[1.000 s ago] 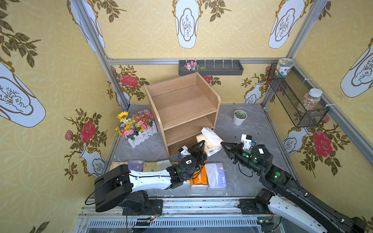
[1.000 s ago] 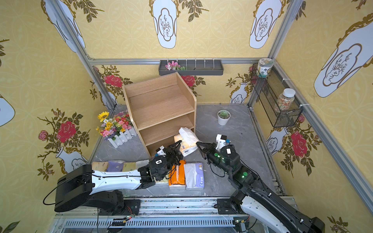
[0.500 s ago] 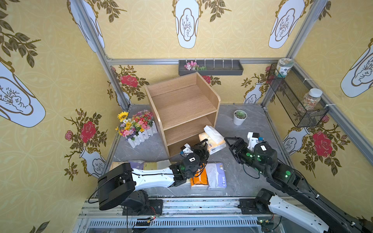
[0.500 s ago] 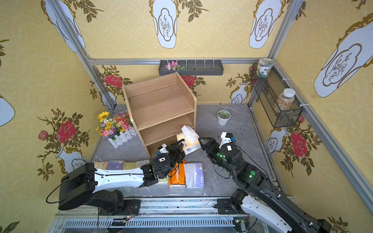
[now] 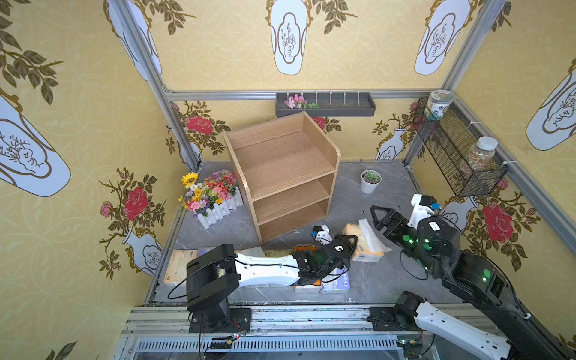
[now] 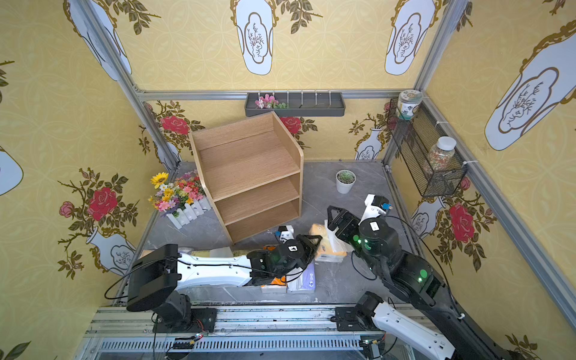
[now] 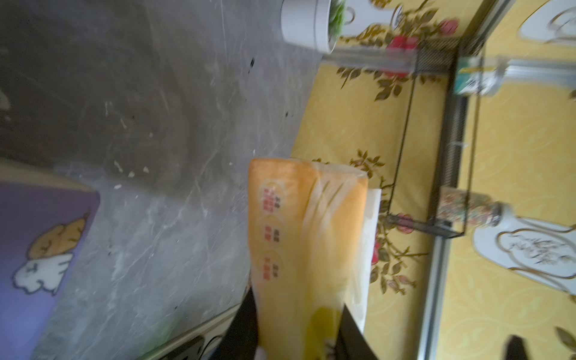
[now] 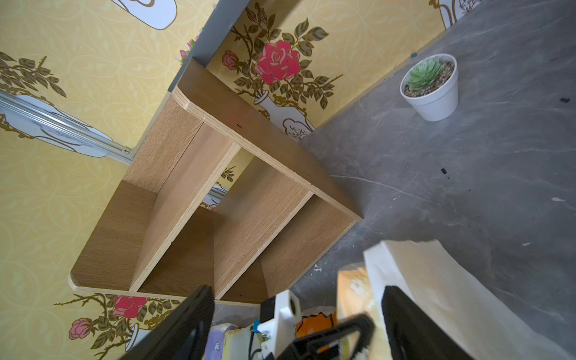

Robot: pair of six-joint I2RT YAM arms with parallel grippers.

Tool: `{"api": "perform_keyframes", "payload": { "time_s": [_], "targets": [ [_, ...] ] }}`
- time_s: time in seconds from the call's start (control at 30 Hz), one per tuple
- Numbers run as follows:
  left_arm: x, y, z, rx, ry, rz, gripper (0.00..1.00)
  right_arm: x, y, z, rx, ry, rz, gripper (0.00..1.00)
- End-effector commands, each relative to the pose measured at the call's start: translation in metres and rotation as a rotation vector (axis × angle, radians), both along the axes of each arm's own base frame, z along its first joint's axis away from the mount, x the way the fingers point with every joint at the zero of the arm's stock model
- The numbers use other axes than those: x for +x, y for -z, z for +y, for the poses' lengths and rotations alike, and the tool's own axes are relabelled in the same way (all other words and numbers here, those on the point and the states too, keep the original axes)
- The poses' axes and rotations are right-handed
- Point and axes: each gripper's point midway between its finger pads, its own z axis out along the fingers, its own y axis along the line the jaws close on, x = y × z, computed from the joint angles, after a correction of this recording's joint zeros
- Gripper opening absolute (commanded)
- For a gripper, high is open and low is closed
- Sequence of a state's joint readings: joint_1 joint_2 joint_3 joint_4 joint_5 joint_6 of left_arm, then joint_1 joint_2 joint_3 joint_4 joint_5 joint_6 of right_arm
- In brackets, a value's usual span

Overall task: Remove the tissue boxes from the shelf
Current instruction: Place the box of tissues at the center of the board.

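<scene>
Shelf bare, one pack in a pinch

Taking the back wall as twelve, the shelf [image 5: 286, 174] stands near twelve with all three tiers bare. The left end effector [image 5: 350, 246] is pinching one end of an orange pack [image 5: 351, 230] at about five; I cannot tell whether it clears the bench [image 5: 389, 280]. The right end effector [image 5: 375, 219] sits just beside it, jaws spread and holding nothing.

Trouble I would expect: a white tissue sheet [image 5: 371, 237] sticks loose from the pack and could snag on those spread jaws. The slick wrap, held by one end, could sag and slip. The left arm also lies across the lavender pack [image 5: 338, 280] at six, so a sweep might drag it.

The bench is grey, marbled and scuffed, walled in yellow floral paper. A potted succulent [image 5: 370, 180] stands at two, a flower box [image 5: 215, 199] at ten, a tan pack [image 5: 179, 265] at eight.
</scene>
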State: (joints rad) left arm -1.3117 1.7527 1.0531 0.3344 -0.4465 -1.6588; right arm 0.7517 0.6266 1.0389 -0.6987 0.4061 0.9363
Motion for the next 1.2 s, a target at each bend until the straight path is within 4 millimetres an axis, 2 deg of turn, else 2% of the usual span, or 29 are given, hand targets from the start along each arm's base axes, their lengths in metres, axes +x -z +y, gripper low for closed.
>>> {"api": "perform_keyframes", "payload": {
  "time_s": [0.0,0.13,0.3,0.43,0.67,0.77,1.0,1.17],
  "targets": [
    [-0.029,0.029,-0.023,0.089,0.170,0.039,0.29,-0.004,-0.005,-0.017,-0.060,0.040,-0.037,0.88],
    [-0.047,0.044,-0.035,0.135,0.215,0.057,0.29,-0.006,-0.006,-0.020,-0.064,0.046,-0.035,0.88],
    [-0.056,0.057,-0.027,0.235,0.192,0.058,0.30,-0.005,-0.003,-0.018,-0.061,0.041,-0.028,0.87],
    [-0.052,0.074,-0.025,0.267,0.164,0.059,0.30,-0.004,0.001,-0.015,-0.056,0.036,-0.017,0.88],
    [-0.038,0.071,-0.033,0.258,0.114,-0.008,0.31,-0.005,0.003,-0.013,-0.052,0.028,-0.008,0.88],
    [-0.038,0.078,-0.029,0.275,0.093,0.026,0.31,-0.005,0.002,-0.014,-0.050,0.030,-0.009,0.88],
    [-0.042,0.092,-0.016,0.322,0.070,0.080,0.57,-0.005,0.007,-0.015,-0.051,0.034,0.000,0.88],
    [-0.044,0.089,-0.005,0.346,0.026,0.064,0.71,-0.005,0.008,-0.016,-0.060,0.038,0.000,0.88]
  ]
}}
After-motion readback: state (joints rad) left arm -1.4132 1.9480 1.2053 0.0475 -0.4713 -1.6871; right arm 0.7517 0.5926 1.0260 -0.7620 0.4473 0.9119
